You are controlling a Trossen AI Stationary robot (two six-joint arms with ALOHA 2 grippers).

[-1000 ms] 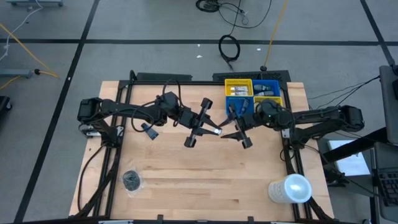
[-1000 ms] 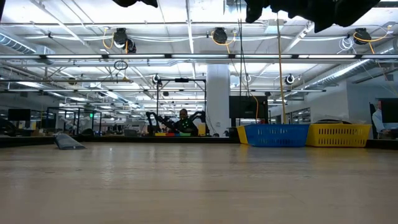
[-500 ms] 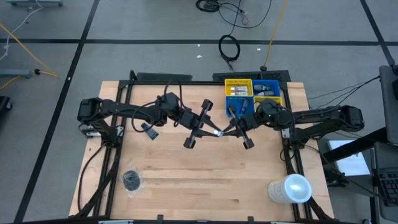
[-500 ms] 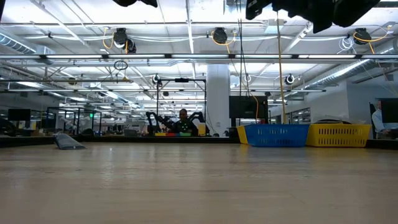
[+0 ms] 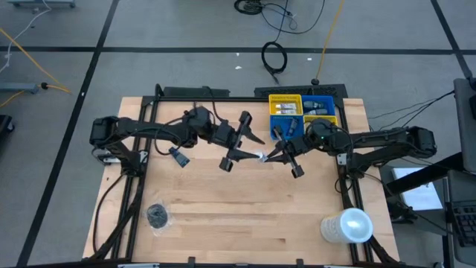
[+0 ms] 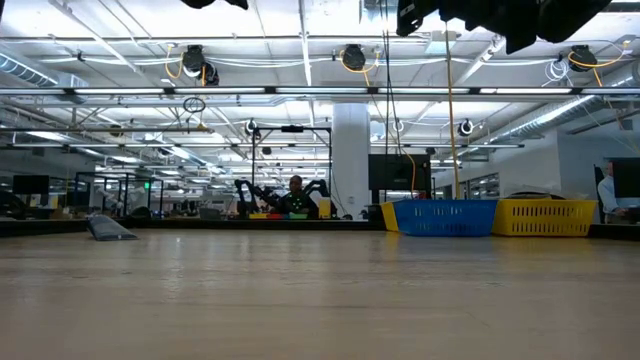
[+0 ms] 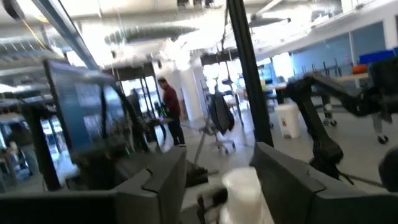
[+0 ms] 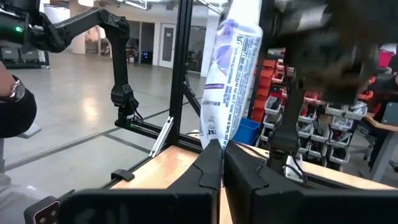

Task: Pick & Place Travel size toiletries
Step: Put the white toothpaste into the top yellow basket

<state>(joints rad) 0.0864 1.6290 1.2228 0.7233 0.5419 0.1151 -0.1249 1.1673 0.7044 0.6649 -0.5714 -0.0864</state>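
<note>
Toiletries (image 5: 285, 109) lie inside yellow bin (image 5: 285, 99) and blue bin (image 5: 318, 100).

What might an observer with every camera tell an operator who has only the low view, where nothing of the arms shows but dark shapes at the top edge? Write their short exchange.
Operator: Where are the grippers?
Observer: The left gripper and the right gripper meet tip to tip, high above the middle of the table.
Operator: Is anything held?
Observer: Yes. The right gripper is shut on the end of a white tube with purple print.
Operator: And the left one?
Observer: Its fingers stand open on either side of the tube's other end.
</note>
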